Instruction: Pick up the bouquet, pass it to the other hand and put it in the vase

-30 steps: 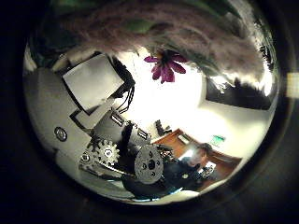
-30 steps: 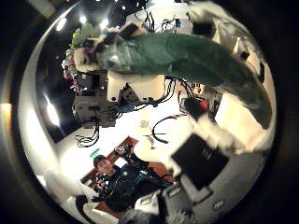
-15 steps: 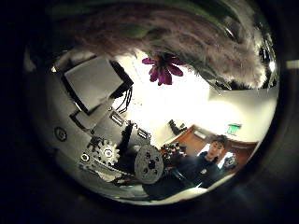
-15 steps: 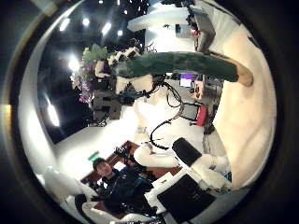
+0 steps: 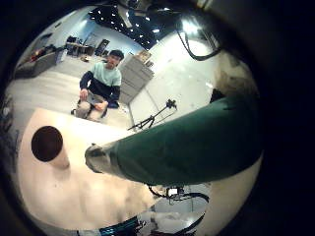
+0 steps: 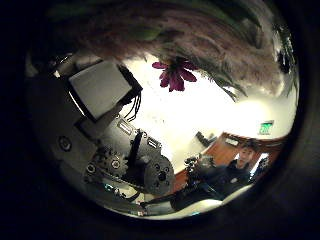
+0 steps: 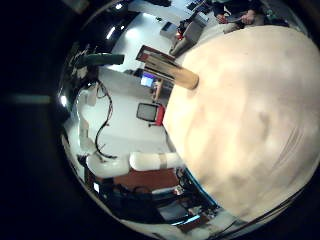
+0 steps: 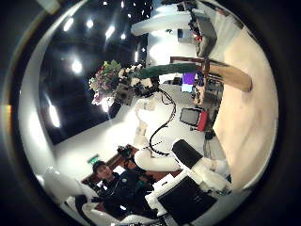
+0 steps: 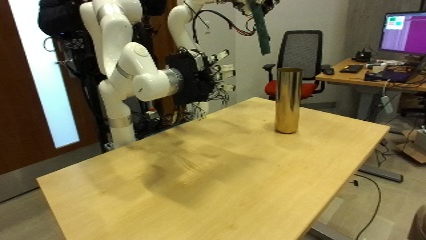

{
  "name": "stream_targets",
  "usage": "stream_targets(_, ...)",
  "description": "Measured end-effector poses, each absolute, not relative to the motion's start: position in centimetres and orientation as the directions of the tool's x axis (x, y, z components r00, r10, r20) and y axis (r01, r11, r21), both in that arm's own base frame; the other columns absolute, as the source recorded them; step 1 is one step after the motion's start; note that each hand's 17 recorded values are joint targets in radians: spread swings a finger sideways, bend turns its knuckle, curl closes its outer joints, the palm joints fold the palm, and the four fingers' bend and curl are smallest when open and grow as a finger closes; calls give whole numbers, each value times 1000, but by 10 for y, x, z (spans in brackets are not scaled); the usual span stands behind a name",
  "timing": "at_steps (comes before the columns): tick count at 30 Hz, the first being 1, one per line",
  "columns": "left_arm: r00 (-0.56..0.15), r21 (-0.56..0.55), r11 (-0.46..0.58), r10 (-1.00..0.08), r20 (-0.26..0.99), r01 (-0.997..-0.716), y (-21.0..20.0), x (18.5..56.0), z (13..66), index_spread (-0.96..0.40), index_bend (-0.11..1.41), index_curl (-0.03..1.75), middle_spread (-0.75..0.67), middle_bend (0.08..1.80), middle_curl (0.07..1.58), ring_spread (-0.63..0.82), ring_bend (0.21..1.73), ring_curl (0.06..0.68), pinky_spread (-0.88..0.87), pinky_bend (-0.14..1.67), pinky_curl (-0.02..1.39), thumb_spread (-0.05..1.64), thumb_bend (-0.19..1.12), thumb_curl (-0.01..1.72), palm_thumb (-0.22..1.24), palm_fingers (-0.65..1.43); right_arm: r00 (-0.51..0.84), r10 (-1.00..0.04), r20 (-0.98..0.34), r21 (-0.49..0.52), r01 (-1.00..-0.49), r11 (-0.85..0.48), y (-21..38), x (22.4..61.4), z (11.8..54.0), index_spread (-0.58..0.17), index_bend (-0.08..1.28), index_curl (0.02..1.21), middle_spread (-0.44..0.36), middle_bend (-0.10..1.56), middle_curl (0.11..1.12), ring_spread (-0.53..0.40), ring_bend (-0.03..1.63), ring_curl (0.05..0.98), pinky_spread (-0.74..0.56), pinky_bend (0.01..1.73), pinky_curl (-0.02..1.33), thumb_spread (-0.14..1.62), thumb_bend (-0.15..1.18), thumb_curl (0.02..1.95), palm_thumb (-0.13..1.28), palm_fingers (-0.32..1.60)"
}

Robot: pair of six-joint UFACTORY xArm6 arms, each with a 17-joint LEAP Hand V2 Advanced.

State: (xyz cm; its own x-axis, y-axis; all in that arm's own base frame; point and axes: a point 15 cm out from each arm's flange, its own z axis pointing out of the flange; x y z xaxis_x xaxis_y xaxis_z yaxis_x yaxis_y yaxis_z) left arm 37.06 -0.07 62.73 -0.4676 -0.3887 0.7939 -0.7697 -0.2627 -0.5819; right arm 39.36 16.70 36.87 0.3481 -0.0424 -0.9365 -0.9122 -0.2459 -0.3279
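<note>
In the outside view my left hand (image 9: 240,12) is high up and shut on the bouquet's green wrapped stem (image 9: 262,32), which hangs down above and a little away from the tall gold vase (image 9: 286,100) on the wooden table (image 9: 200,170). The flower heads are cut off there. The left little finger side palm view shows the stem (image 5: 187,143) close by, over the table and the vase's dark mouth (image 5: 46,145). The left thumb side palm view shows a purple flower (image 6: 178,72). My right hand (image 9: 200,75) is lower, away from the bouquet, open and empty. The right thumb side palm view shows the bouquet (image 8: 108,80) at a distance.
A black office chair (image 9: 304,50) and a desk with a monitor (image 9: 400,35) stand behind the table. The vase stands near the table's far edge; it also shows in the right little finger side palm view (image 7: 175,70).
The bouquet and the left hand have grown much smaller in the right thumb side palm view: my right hand has drawn away from them. My left hand still holds the bouquet.
</note>
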Motion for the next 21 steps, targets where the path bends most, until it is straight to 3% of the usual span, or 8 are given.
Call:
stream_targets(6,-455,-585,-332,-394,798,-740,32,379,624,-739,389,1337,-488,1163,915,-402,1461,593,-555,1158,891,387,-26,851,1028,1063,348,-42,-937,-328,-912,-246,168,394,367,-476,144,168,45,160,218,165,309,252,336,431,347,963,-26,417,713,-86)
stream_targets(11,-421,-562,-383,-393,817,-733,55,385,613,-738,379,1351,-489,1160,916,-403,1458,593,-564,1143,916,383,-24,854,1035,1066,351,-29,-936,-335,-913,-233,170,397,369,-478,158,190,38,155,215,158,299,253,335,421,338,956,-27,421,723,-71)
stream_targets(15,-400,-567,-430,-421,814,-702,76,391,605,-735,372,1362,-493,1164,920,-403,1455,594,-574,1126,937,381,-25,859,1034,1069,327,-10,-945,-316,-921,-226,175,391,361,-472,162,210,38,158,214,157,294,254,335,410,333,964,-25,423,728,-58)
stream_targets(21,-374,-529,-463,-387,842,-711,88,400,586,-732,366,1370,-496,1163,923,-404,1453,595,-583,1112,956,382,-25,864,1033,1071,313,-4,-950,-304,-926,-222,176,387,358,-475,165,235,39,163,217,156,284,256,335,399,328,970,-26,428,740,-46)
